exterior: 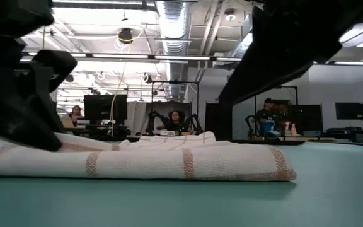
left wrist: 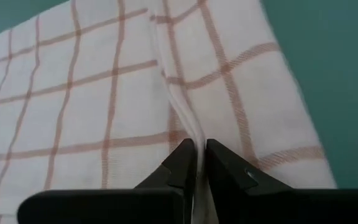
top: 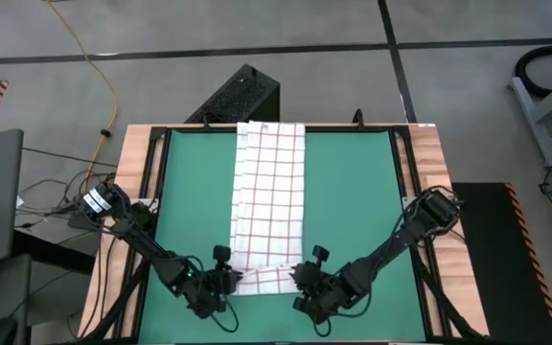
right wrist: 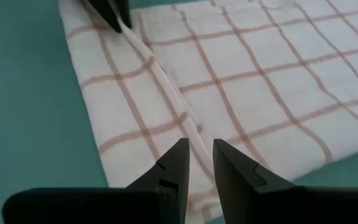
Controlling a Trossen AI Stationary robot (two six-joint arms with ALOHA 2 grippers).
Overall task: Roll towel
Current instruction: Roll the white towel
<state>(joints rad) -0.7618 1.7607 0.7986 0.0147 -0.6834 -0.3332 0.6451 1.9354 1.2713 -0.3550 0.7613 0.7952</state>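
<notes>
The white towel with red-brown grid lines lies lengthwise on the green mat, from its far edge toward the near one. Its near end is folded back over itself and lies flat in the low view. My left gripper is at the fold's left part, shut on the cloth's hemmed edge. My right gripper is at the fold's right part. It is a little open, its fingers on either side of the same hem and just above it. My left gripper pinches the hemmed edge of the folded-over near end between its two fingertips. The fingers come slanting down from the near left and lie along the hem. The cloth rests flat on the layer below it, slack.
Black frame bars and wooden table borders run beside the mat. A black box stands past the far edge. Bare green mat lies on both sides of the towel. People sit in the room far behind.
</notes>
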